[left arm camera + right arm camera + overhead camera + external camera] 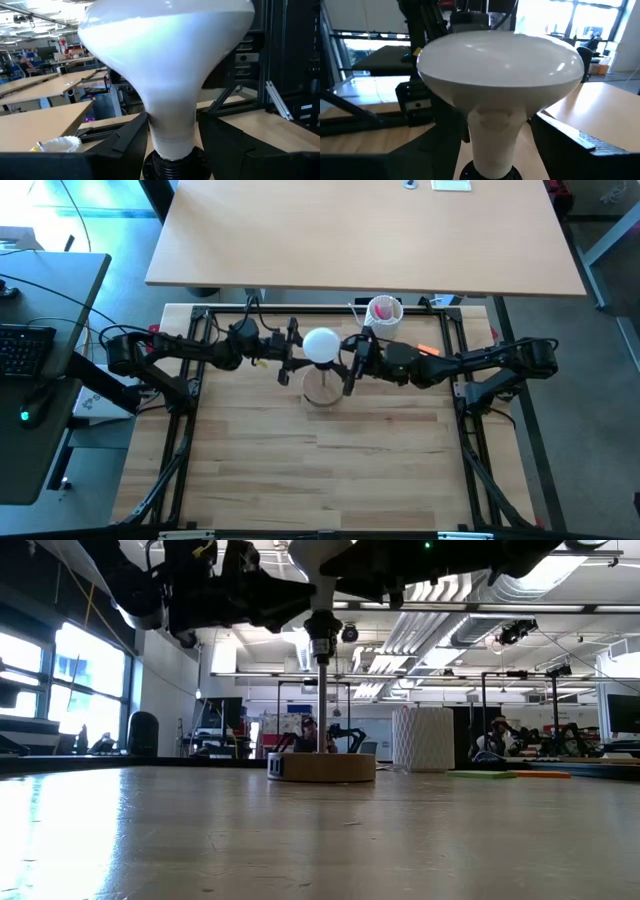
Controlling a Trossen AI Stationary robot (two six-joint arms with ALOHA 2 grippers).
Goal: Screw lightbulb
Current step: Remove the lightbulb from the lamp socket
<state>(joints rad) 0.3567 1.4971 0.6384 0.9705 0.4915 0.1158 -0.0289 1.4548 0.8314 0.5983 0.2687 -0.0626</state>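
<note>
Lightbulb (321, 345): upright at mid-counter, globe up, its neck seated in the black socket (172, 165) above the round wooden base (322, 767).
Left gripper (292, 358): beside the bulb, jaws part open around the neck, one finger (125, 145) on each side.
Right gripper (352, 362): on the opposite side, jaws straddling the neck; contact cannot be told.
Ribbed white cup (384, 311): near the counter's (380, 450) far edge, well apart.

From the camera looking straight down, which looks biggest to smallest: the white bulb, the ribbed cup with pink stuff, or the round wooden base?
1. Round wooden base, though partly hidden under the bulb.
2. Lightbulb.
3. Ribbed cup.
The bulb sits higher, nearer the camera, so its edge over the cup is unsure.
</note>
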